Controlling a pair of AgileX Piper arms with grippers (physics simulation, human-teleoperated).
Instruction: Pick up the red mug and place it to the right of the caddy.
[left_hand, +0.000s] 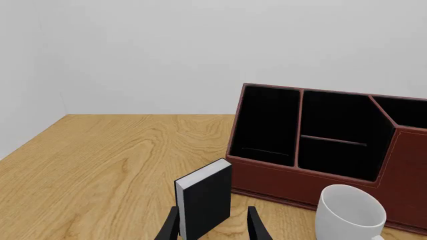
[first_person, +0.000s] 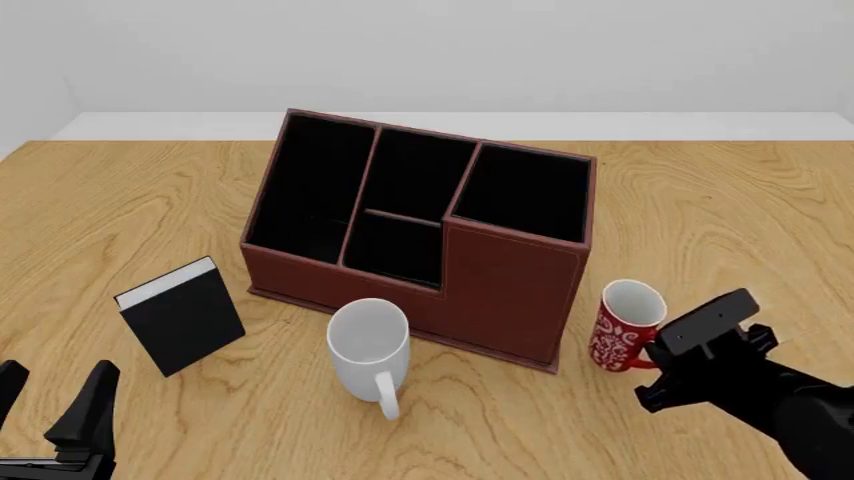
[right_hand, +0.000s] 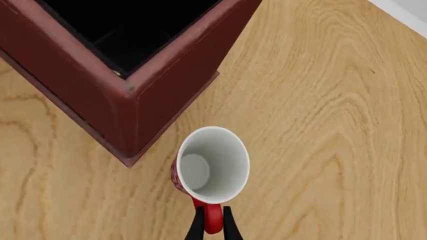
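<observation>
my right tool (right_hand: 210, 226) is clenched on the red loop handle of the red mug (first_person: 625, 326), the two dark fingers pinching the loop from either side. the mug stands upright on the desk (first_person: 747, 220), just beside the right front corner of the caddy (first_person: 514, 285); from the pictures i cannot tell whether its base rests on the wood or hangs a hair above it. my left tool (left_hand: 213, 227) is released, fingers spread, low over the desk on the near side of the small black book (first_person: 180, 318), far from the work.

the risks, as i judge them: the grip is on a thin curved loop, so the mug could swivel or tip between my fingers if i move sharply. the caddy's corner is very near, and a careless swing could knock the mug against it or shove the box. letting go while the mug is tilted would leave it rolling.

the mug is glossy glazed ceramic, red with a white flower pattern, plain white inside, a short round cylinder. the caddy is a big boxy organiser in dark reddish-brown, leather-like with stitched edges, black-lined, stepped lower at the front. a larger plain white mug (first_person: 368, 347) stands in front of it. the desk is light wood with flowing grain.
</observation>
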